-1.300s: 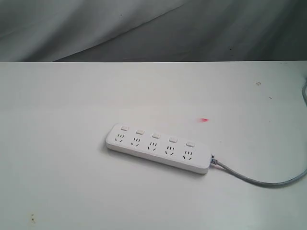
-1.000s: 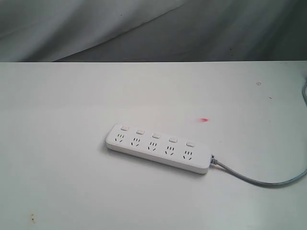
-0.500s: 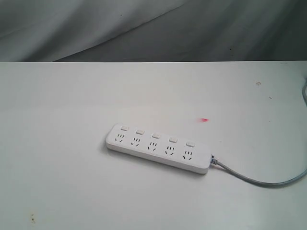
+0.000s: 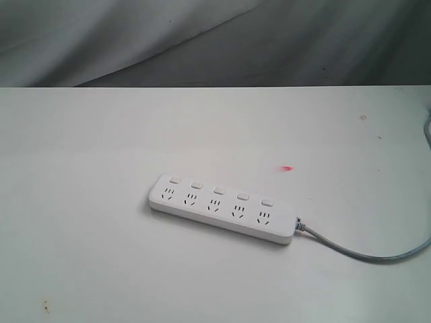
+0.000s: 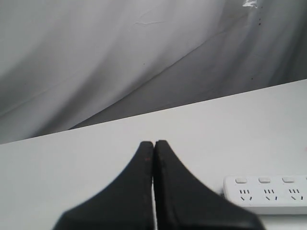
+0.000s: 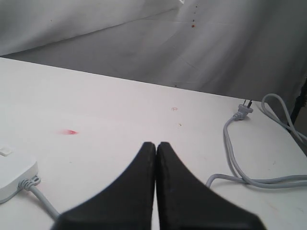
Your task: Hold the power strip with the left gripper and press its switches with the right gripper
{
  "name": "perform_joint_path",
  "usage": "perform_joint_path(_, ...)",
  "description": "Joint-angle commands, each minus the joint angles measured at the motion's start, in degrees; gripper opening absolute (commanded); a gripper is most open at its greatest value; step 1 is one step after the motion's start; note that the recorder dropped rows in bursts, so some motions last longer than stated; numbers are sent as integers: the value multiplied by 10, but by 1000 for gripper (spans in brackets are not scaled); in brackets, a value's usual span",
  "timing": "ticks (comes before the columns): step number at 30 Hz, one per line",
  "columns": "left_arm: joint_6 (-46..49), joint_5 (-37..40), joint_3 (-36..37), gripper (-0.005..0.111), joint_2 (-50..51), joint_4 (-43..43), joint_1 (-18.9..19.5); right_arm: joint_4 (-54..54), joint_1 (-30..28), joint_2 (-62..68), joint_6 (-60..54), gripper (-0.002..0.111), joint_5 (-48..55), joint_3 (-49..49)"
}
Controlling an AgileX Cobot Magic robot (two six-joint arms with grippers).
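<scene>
power strip (image 4: 222,210) on table (image 4: 101,256), cord (image 4: 363,254) trailing right, small mark (image 4: 287,169) behind the strip

The desk (image 4: 101,256) is surfaced in plain white. A white power strip (image 4: 222,214) is laid flat on it near the middle, set at a slant, with its switches (image 4: 219,190) ranged along the far edge. A grey cord (image 4: 323,237) is run from its right end toward the desk's right side, where loops and a plug (image 6: 243,109) are laid. A small red mark (image 4: 287,168) is seen beyond the strip, and a dark speck (image 4: 46,307) near the front left.
</scene>
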Motion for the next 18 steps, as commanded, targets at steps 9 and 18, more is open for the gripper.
perform_joint_path(9, -2, 23, -4, 0, 3, -4, 1, -5, -4, -3, 0, 0, 2, 2)
perform_joint_path(18, -3, 62, -4, 0, 3, -16, 1, -5, -4, -3, 0, 0, 2, 2)
